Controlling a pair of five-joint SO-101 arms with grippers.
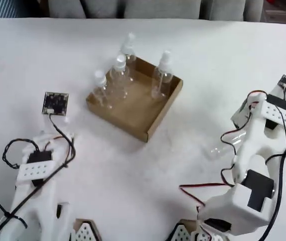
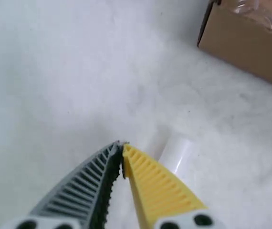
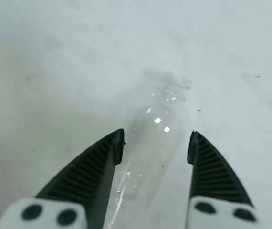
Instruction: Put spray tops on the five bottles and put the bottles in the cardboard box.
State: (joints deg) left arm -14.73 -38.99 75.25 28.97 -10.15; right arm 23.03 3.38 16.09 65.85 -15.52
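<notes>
**Straddling the last bottle: four are standing in the box**

You are holding the right gripper (image 3: pixel 156 140) low over the white table (image 1: pixel 183 45) with its two black ribbed fingers (image 3: pixel 90 176) spread wide apart. A clear plastic bottle (image 3: pixel 155 119) is lying on its side between them, with its neck end pointing away from the wrist. The fingers are sitting on either side of the bottle body. Whether they are touching it, you cannot tell. In the high view this bottle (image 1: pixel 223 145) is lying on the table just beside the right arm, well apart from the box.

You are keeping the left gripper (image 2: pixel 121 145) closed and empty. Its grey ribbed finger (image 2: pixel 83 186) and yellow ribbed finger (image 2: pixel 160 191) are meeting at the tips, just above the table surface. A small white plastic spray top (image 2: pixel 176 152) is lying on the table just beside the yellow finger. Contact between them cannot be judged.

The shallow brown cardboard box (image 1: pixel 118 120) is sitting near the middle of the table, turned corner-on to the arms. Four clear plastic bottles with white spray tops are standing upright inside it. Three are grouping toward the far-left corner (image 1: pixel 101 88) (image 1: pixel 119 75) (image 1: pixel 128 50), and one is standing near the right wall (image 1: pixel 162 75). A corner of the box (image 2: pixel 241 43) is showing in the left wrist view, well away from the left gripper.
</notes>
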